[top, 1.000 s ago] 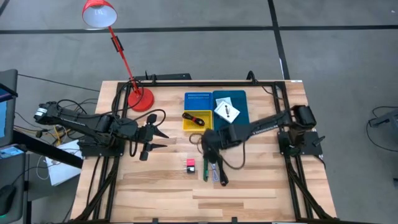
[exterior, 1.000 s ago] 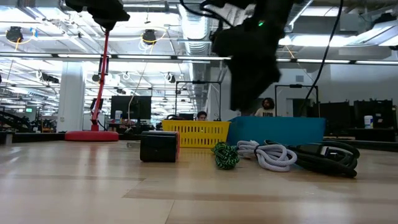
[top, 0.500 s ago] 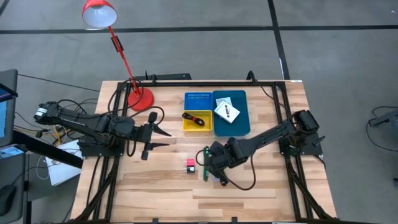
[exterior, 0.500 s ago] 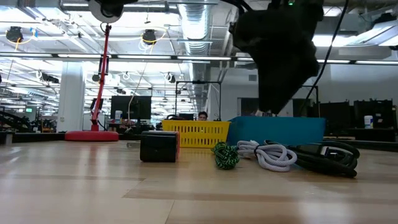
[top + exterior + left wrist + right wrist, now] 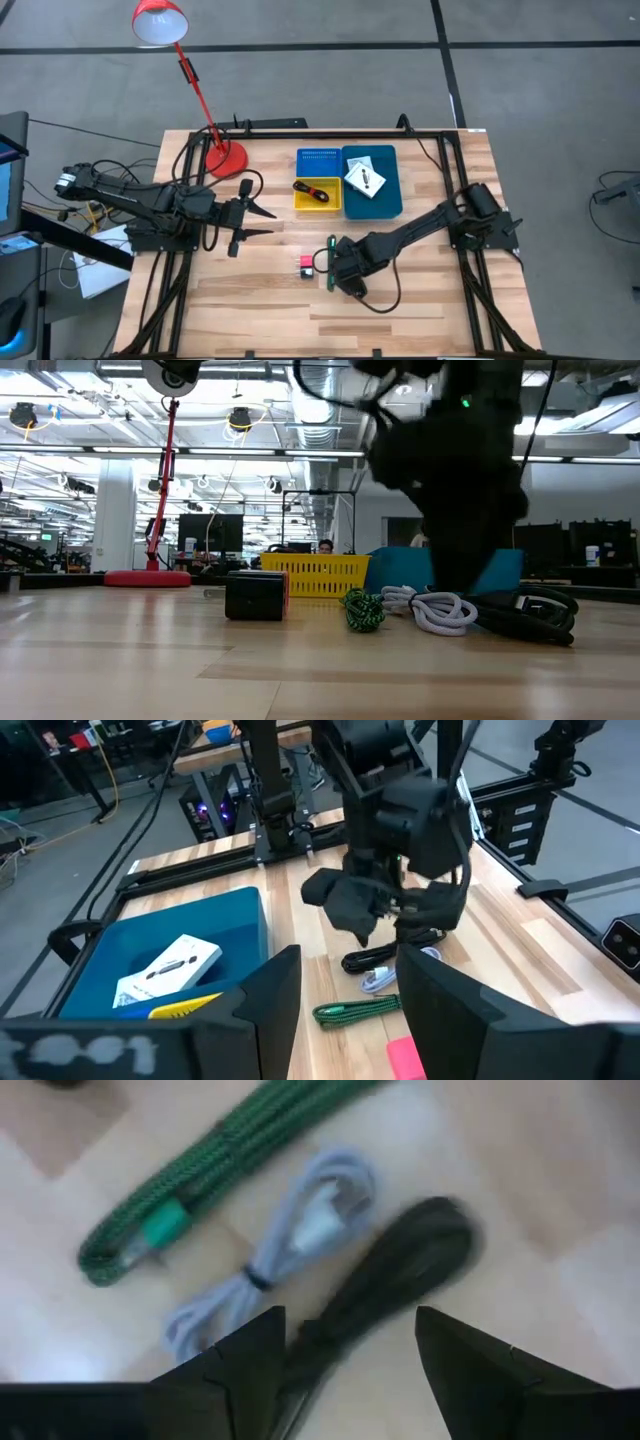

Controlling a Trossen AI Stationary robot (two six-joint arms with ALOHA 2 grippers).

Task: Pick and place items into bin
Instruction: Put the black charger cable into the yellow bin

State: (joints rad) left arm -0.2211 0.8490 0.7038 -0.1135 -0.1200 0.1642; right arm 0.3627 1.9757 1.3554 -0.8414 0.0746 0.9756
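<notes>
Three coiled cables lie side by side on the table: a green braided cable [image 5: 200,1175], a white cable [image 5: 285,1245] and a black cable [image 5: 395,1275]. My right gripper [image 5: 350,1370] hangs open just over them [image 5: 338,282], its fingers standing either side of the black cable's end. A small red-pink block [image 5: 306,263] sits to the left of the cables. The yellow bin [image 5: 318,195] holds black cables with red bands. The blue bin [image 5: 390,195] holds a white packet [image 5: 365,178]. My left gripper [image 5: 262,224] waits open, left of the bins.
A red desk lamp [image 5: 225,158] stands at the table's far left corner. A blue perforated tray [image 5: 318,160] lies behind the yellow bin. Bare wood stretches along the near edge [image 5: 330,330]. People and desks show in the room beyond the table.
My right gripper has moved from just in front of the bins toward the table's near edge and come down over the cables, staying open. The cables, the block and the bins have kept their places.
</notes>
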